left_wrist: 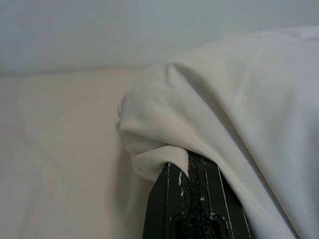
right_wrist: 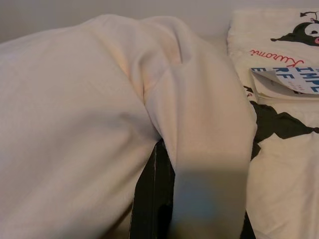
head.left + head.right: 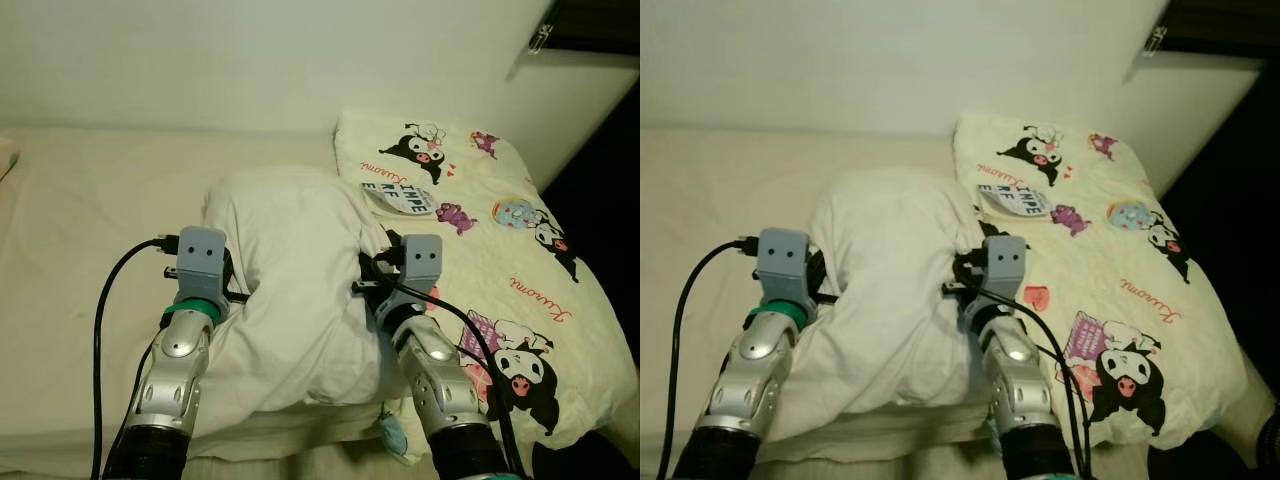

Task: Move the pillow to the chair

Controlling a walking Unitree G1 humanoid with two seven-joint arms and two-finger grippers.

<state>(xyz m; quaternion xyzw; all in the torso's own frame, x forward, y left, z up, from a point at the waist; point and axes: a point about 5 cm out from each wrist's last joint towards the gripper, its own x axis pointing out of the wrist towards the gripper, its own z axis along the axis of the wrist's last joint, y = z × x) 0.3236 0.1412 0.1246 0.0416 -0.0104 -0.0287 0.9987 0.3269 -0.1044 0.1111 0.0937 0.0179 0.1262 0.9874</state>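
A plump white pillow (image 3: 295, 300) lies on the bed in front of me, bulging up between my two arms. My left gripper (image 3: 238, 290) presses into its left side and my right gripper (image 3: 368, 278) into its right side. Both sets of fingers are buried in the fabric. In the left wrist view a fold of pillowcase is bunched over one black finger (image 1: 194, 199). The right wrist view has the cloth creased down onto a black finger (image 2: 154, 204) in the same way. No chair can be seen.
A cream blanket (image 3: 510, 270) printed with cartoon figures covers the bed's right part, with a lettered white item (image 3: 400, 195) lying on it. A bare beige sheet (image 3: 80, 230) spreads to the left. A pale wall (image 3: 250, 60) runs behind. A dark gap (image 3: 610, 180) lies at far right.
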